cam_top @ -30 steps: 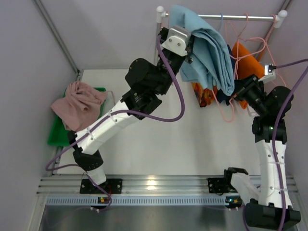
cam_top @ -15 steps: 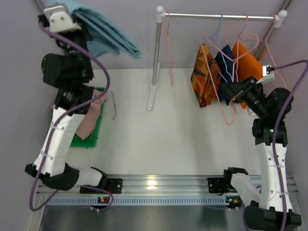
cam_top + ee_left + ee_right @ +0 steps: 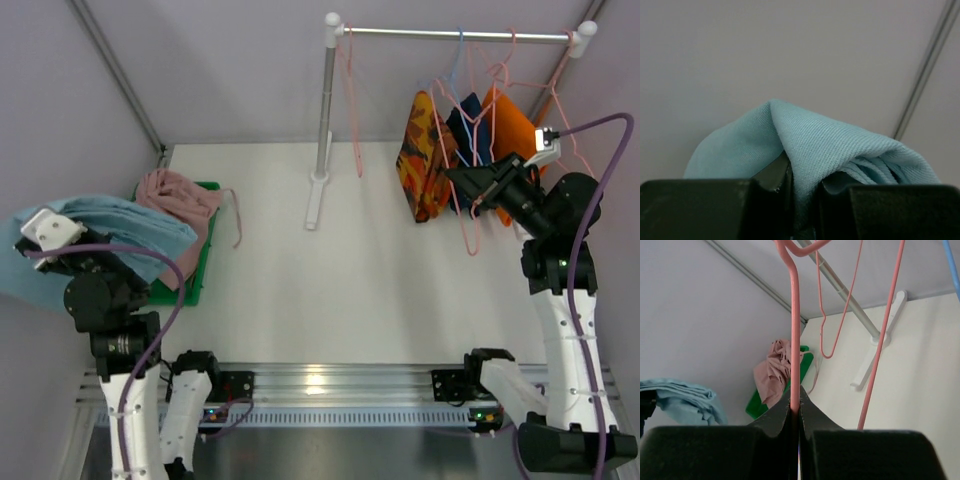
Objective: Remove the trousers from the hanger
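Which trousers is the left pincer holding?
The light blue pair, clamped in the left pincer. The pink pair lies on the green tray; patterned, navy and orange pairs hang from the rail.

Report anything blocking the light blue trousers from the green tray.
Nothing visible blocks the way. The folded light blue cloth trousers, clamped in the left gripper, hang at the flat green tray's left edge. Only the crumpled dusty pink trousers already lie on it.
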Motion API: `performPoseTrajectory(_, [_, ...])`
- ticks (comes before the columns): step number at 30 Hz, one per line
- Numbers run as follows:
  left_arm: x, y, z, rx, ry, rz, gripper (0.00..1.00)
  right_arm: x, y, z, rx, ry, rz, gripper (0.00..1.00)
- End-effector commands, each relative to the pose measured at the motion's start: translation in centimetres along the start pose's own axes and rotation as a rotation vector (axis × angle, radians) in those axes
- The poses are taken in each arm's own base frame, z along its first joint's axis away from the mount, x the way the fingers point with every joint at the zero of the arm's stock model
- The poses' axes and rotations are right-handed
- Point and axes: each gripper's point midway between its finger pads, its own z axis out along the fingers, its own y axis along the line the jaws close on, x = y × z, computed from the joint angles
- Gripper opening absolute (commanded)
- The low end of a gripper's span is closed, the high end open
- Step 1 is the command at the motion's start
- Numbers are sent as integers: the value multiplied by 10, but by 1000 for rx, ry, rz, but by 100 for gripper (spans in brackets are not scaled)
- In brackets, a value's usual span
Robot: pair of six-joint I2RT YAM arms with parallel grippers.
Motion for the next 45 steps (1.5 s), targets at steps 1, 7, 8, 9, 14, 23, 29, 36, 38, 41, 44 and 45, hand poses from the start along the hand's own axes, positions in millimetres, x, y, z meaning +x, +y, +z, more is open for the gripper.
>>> performPoseTrajectory(1, [18,23,-17,-48,9,-49,0,-12,24,-3,-46,-25,-76,0])
performPoseTrajectory(7, [62,48,-36,-121,105,21,0,-8,22,-4,-35,-8,-78,0])
performPoseTrajectory(8, [70,48,-37,-122,120,37,0,-7,22,-3,-36,-4,-76,0])
performPoseTrajectory(9, [74,48,-37,-121,127,45,0,-7,22,-3,-34,-4,-75,0])
performPoseTrajectory(14, [100,35,-30,-88,184,87,0,-8,17,-1,-18,-10,-68,0])
performPoseTrajectory(23, [161,-53,33,84,283,71,0,3,17,11,-31,30,-80,0])
performPoseTrajectory(29, [242,-118,89,129,420,87,0,3,14,16,-21,34,-87,0])
performPoseTrajectory(36, [318,-153,119,169,519,188,8,3,22,17,-35,49,-107,0])
performPoseTrajectory(38, [343,-154,116,170,583,223,41,3,23,18,-33,51,-109,0])
performPoseTrajectory(41, [342,-153,105,187,619,208,78,3,23,18,-6,56,-120,0])
performPoseTrajectory(44, [308,-152,98,216,595,154,99,4,19,16,40,69,-126,0])
performPoseTrajectory(45, [296,-155,97,247,582,136,99,2,20,15,48,64,-132,0])
